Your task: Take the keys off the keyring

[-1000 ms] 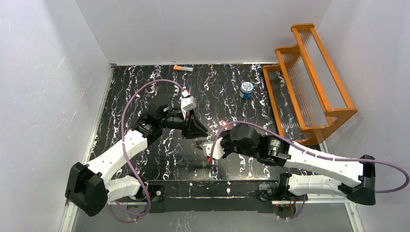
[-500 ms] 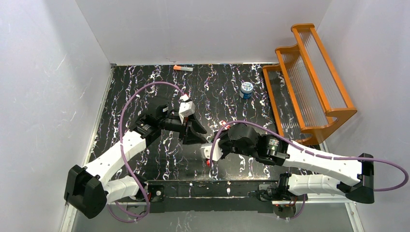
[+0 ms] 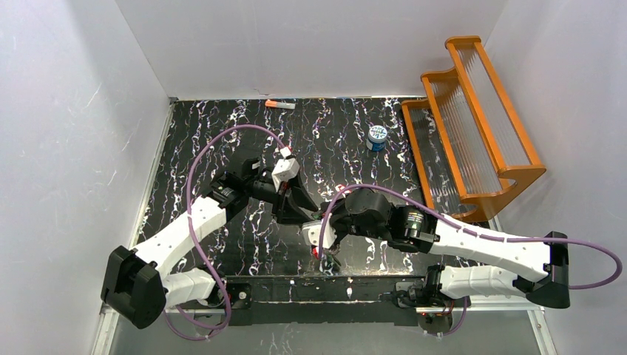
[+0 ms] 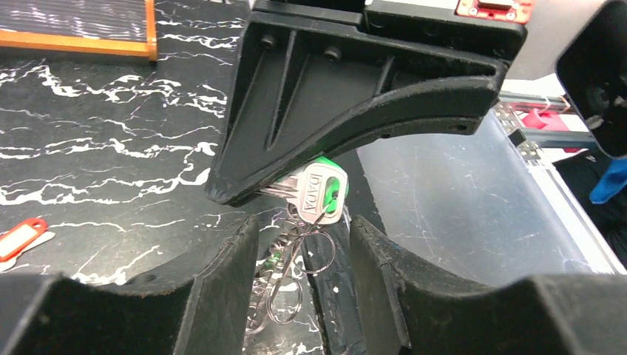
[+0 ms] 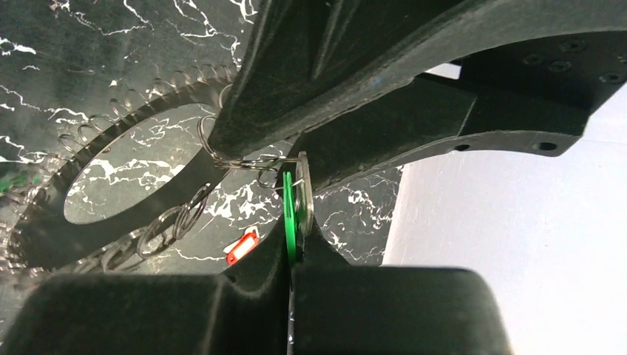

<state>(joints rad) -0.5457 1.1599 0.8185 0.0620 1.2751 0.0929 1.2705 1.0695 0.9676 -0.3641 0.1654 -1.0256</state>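
Both arms meet well above the near middle of the black marbled table (image 3: 336, 140), and from above the wrists cover nearly all of the work. Right gripper (image 5: 294, 240) is pressed tight on a green-headed key (image 4: 319, 194). Its own camera catches the key edge-on, a thin green and silver sliver squeezed between the two dark pads. Left gripper (image 4: 303, 225) stands spread just below that, one finger on each side of a tangle of thin wire rings (image 4: 296, 255) dangling off the key, and neither finger touches them. Lower in the tangle there's a fleck of green, possibly a second key, but it's too buried to say. The keyring (image 5: 41, 237) shows only from the right wrist, blurred and close, its toothed edge curving behind the left fingers. Part of its rim runs out of frame and the marble shows through its big hole. The red key can't be picked out anywhere. A small red tag (image 4: 18, 238) lies flat on the table off to one side. Far back sit a blue-and-white canister (image 3: 377, 137), an orange-and-grey stick (image 3: 280, 105) and an orange rack (image 3: 473, 126), all well apart from the action.
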